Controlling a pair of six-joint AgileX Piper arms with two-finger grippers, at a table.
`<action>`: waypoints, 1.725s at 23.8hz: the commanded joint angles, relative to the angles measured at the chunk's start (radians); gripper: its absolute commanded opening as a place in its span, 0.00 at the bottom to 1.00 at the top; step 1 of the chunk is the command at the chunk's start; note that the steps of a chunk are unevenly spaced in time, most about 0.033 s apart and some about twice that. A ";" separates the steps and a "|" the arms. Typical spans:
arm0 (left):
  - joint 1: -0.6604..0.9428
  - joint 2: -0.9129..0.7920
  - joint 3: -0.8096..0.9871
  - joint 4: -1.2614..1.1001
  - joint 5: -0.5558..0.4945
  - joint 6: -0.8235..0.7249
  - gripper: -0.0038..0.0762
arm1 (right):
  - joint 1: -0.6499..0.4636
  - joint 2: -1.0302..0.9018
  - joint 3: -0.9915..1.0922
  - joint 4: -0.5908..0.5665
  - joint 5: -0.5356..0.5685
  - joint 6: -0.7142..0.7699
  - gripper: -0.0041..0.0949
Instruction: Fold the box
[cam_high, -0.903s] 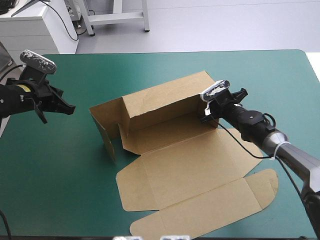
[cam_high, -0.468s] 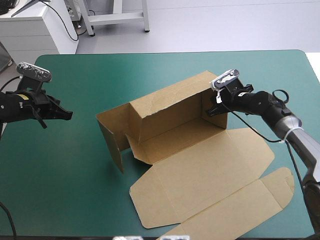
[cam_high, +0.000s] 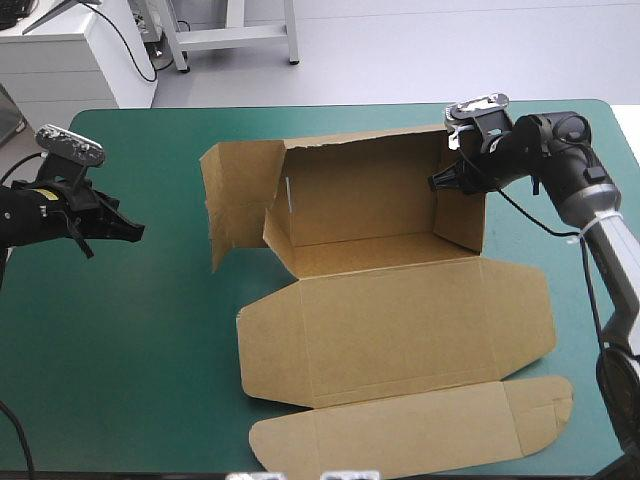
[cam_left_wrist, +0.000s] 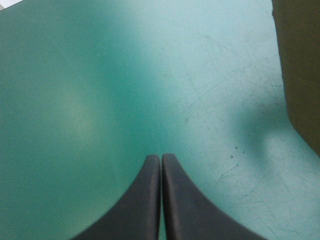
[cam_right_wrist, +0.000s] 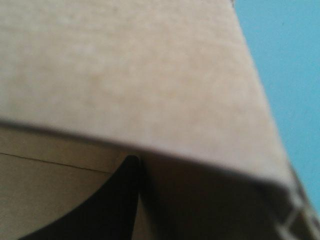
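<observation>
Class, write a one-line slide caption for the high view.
Right claw grips a raised end wall of the box; left claw hangs shut over the teal-green table, apart from the board.

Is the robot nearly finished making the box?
Not yet. Done: the box's back wall stands up. In hand: the right gripper pinches the right side wall. Left: the left flap isn't tucked, the front panels lie flat, and the left gripper hangs shut, apart.
</observation>
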 joint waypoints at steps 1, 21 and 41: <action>0.002 -0.028 -0.026 -0.019 -0.053 -0.001 0.04 | -0.004 0.009 -0.075 0.008 0.180 0.037 0.02; 0.002 -0.028 -0.026 -0.029 -0.031 -0.013 0.04 | -0.001 0.152 -0.089 0.040 0.236 0.111 0.03; 0.002 -0.028 -0.026 -0.065 -0.006 -0.016 0.04 | -0.001 0.208 -0.235 -0.051 0.155 0.213 0.68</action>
